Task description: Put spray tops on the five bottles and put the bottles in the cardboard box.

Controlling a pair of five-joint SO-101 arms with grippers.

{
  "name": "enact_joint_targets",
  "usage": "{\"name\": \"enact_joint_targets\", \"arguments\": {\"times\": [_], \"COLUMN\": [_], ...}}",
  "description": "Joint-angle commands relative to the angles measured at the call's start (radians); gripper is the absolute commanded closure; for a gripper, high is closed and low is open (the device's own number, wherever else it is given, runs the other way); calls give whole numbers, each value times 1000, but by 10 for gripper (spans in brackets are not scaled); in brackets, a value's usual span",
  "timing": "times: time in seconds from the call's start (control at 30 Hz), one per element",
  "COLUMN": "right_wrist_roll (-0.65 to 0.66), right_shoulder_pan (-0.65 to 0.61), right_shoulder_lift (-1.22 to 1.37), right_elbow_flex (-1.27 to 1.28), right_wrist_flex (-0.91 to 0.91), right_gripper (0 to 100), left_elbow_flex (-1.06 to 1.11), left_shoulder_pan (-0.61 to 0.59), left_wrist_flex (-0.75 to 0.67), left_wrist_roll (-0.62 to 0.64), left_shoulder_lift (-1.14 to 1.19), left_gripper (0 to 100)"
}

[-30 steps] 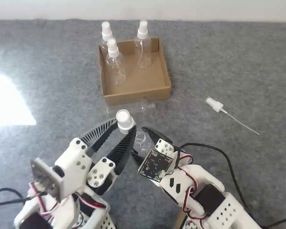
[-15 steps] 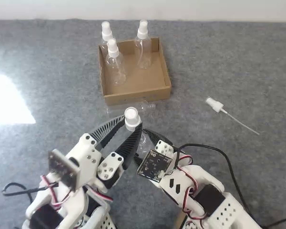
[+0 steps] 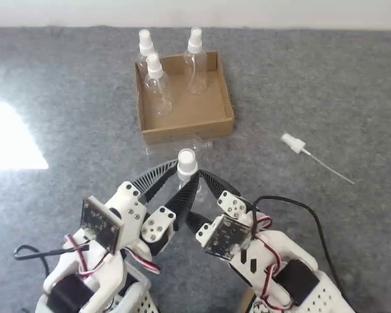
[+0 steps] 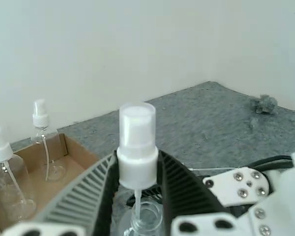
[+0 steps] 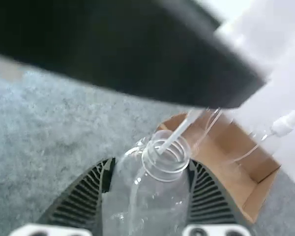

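The cardboard box (image 3: 186, 124) sat open at the far middle of the grey table (image 3: 326, 85). Two capped bottles stood inside it: the left-hand bottle (image 3: 156, 88) near the left wall and the back bottle (image 3: 195, 62) against the rear wall. A corner bottle (image 3: 144, 44), also capped, stood at the box's back left corner (inside it or just behind the wall, I could not tell). Just before the box's front wall lay a faint clear shape (image 3: 199, 145), between the box and the two grippers; it was too faint to name with confidence. A loose spray top (image 3: 292, 143) with its long dip tube lay flat on the table, well to the right of the box and apart from both arms.

The left gripper (image 4: 136, 169) was clamped narrowly on the held spray top (image 4: 136, 142), its ribbed fingers (image 4: 88, 191) pressing the collar from both sides while the white head stood up above them. The thin tube hung down from it into the mouth of the open bottle (image 5: 162, 162). The collar sat above the neck, not yet seated, with tube showing between them. The right gripper (image 5: 150, 174) clasped that bottle upright around its shoulders. In the right wrist view, the left arm's dark fingers crossed overhead and hid much of the room behind.
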Motion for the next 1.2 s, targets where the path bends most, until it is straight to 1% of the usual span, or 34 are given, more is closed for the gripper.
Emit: {"name": "enact_joint_targets", "arguments": {"times": [0.0, 0.07, 0.23, 0.47, 0.53, 0.6, 0.67, 0.77, 0.83, 0.97, 1.1, 1.17], "right_wrist_roll": [6, 6, 6, 6, 6, 6, 6, 6, 6, 6, 5, 5], "right_shoulder_pan": [-7, -5, -4, -4, -4, -4, -4, -2, 21, 82, 94, 94], "right_shoulder_lift": [-36, -30, -36, -36, -36, -36, -36, -36, -36, -36, -36, -35], "right_elbow_flex": [-68, -68, -75, -75, -75, -75, -75, -75, -71, -69, -68, -68], "right_wrist_flex": [30, 28, 28, 28, 28, 28, 30, 35, 33, 30, 33, 35], "right_gripper": [940, 940, 940, 940, 940, 940, 940, 940, 940, 940, 940, 941], "left_elbow_flex": [-4, -4, -2, -2, -2, -4, -5, -13, -27, -84, -127, -131], "left_shoulder_pan": [0, 0, 0, 2, 2, 2, 0, -5, -6, -6, -8, -51], "left_wrist_flex": [-28, -26, 9, 25, 34, 51, 58, 60, 61, 106, 138, 132], "left_wrist_roll": [-9, -9, -9, -58, -58, -54, -12, 6, 9, 12, 12, 12], "left_shoulder_lift": [-12, -12, -12, -12, -12, -14, -14, -14, -14, -14, -14, -14], "left_gripper": [987, 970, 884, 870, 825, 759, 714, 705, 705, 705, 705, 706]}}
